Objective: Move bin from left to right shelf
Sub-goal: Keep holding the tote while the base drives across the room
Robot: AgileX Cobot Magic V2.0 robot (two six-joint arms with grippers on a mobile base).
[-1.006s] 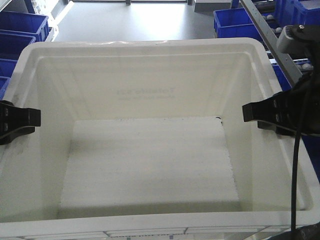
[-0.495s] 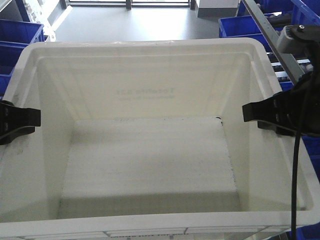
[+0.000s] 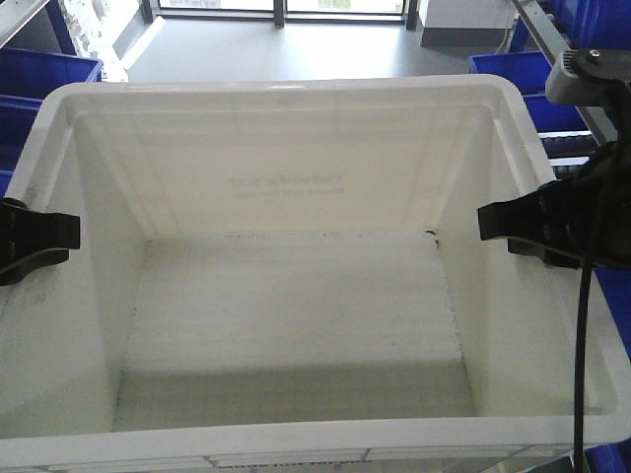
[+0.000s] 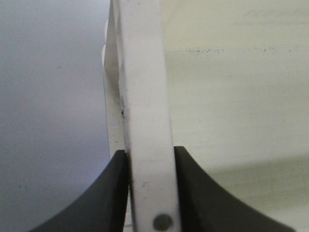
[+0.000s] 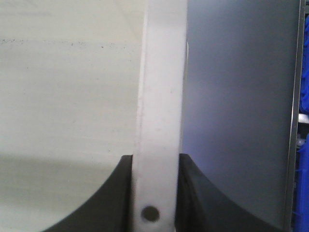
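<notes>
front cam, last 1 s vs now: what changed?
Only the background moved. The blue totes behind the bin slid down and slightly right in the front view, and a window strip came into view at the top, so the rig seems to be moving with its load. Nothing grabbed or released. The left claw and right claw stay clamped on the bin's side rims.

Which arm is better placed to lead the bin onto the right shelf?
Right, by a little. The right gripper clamps the rim of the bin on the side where the shelf rail shows. The left gripper clamps the opposite rim, so both must hold.
</notes>
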